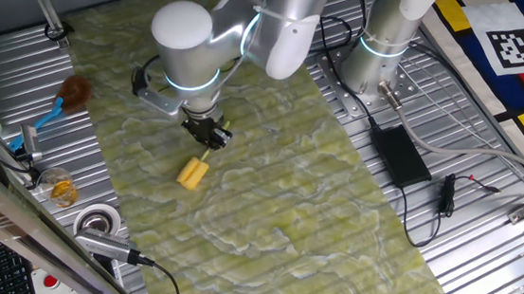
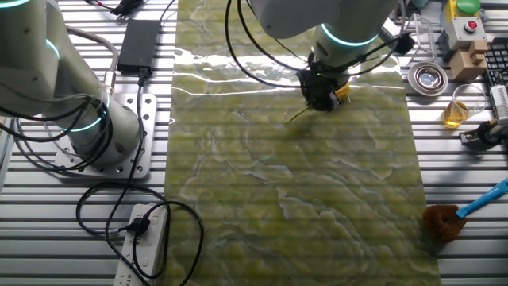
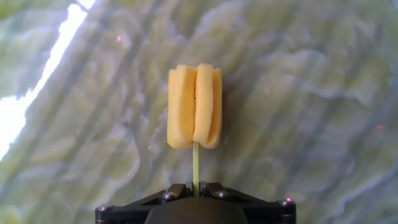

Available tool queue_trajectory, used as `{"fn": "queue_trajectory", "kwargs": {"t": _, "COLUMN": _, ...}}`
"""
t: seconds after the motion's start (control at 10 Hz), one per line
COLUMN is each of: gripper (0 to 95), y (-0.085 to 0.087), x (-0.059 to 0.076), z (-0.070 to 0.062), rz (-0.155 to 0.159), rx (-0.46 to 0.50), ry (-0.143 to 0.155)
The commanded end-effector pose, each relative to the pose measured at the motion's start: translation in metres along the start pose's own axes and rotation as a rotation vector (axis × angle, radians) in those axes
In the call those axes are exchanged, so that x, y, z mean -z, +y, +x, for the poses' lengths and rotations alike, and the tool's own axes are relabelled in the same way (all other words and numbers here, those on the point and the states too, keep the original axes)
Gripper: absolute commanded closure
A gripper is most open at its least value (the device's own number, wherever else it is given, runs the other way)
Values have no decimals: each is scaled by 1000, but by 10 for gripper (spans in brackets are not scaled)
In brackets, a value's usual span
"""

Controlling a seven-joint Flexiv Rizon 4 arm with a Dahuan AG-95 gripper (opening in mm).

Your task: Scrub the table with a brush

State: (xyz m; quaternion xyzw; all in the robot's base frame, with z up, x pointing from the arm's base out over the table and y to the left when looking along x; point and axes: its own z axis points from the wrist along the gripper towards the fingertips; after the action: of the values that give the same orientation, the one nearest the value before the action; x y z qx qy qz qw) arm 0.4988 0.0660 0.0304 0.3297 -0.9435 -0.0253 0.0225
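The brush [image 3: 194, 107] has a small yellow blocky head on a thin pale stem. My gripper [image 3: 195, 185] is shut on the stem, with the head pointing away from the hand. In one fixed view the yellow head [image 1: 192, 172] rests low on the marbled yellow-green table [image 1: 314, 209], just below my gripper [image 1: 209, 140]. In the other fixed view my gripper [image 2: 321, 97] hides most of the brush; a bit of yellow head [image 2: 343, 91] shows beside it over the table [image 2: 286, 199].
A brown fluffy brush with a blue handle [image 1: 67, 97] lies on the ribbed metal left of the table. A metal bowl [image 1: 99, 218], a small glass [image 1: 60, 189] and tools sit nearby. A black power brick [image 1: 399, 154] and cables lie right. A second arm's base [image 1: 379, 62] stands behind.
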Motion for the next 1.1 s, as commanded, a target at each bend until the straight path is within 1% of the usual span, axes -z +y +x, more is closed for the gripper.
{"fn": "queue_trajectory", "kwargs": {"t": 0.1, "gripper": 950, "y": 1, "x": 1, "z": -1, "rz": -23, "rx": 39, "ry": -13}}
{"fn": "queue_trajectory", "kwargs": {"t": 0.2, "gripper": 950, "y": 1, "x": 1, "z": -1, "rz": -25, "rx": 18, "ry": -17}}
{"fn": "queue_trajectory", "kwargs": {"t": 0.3, "gripper": 950, "y": 6, "x": -1, "z": -4, "rz": -23, "rx": -20, "ry": -18}}
{"fn": "queue_trajectory", "kwargs": {"t": 0.5, "gripper": 950, "y": 26, "x": -7, "z": -11, "rz": -18, "rx": -77, "ry": -15}}
{"fn": "queue_trajectory", "kwargs": {"t": 0.6, "gripper": 950, "y": 36, "x": -7, "z": -12, "rz": -22, "rx": -109, "ry": -18}}
{"fn": "queue_trajectory", "kwargs": {"t": 0.8, "gripper": 950, "y": 50, "x": -7, "z": -17, "rz": -23, "rx": -150, "ry": -17}}
{"fn": "queue_trajectory", "kwargs": {"t": 0.9, "gripper": 950, "y": 55, "x": -8, "z": -19, "rz": -18, "rx": -170, "ry": -16}}
{"fn": "queue_trajectory", "kwargs": {"t": 1.0, "gripper": 950, "y": 54, "x": -8, "z": -18, "rz": -17, "rx": -171, "ry": -21}}
{"fn": "queue_trajectory", "kwargs": {"t": 1.1, "gripper": 950, "y": 50, "x": -8, "z": -16, "rz": -14, "rx": -160, "ry": -25}}
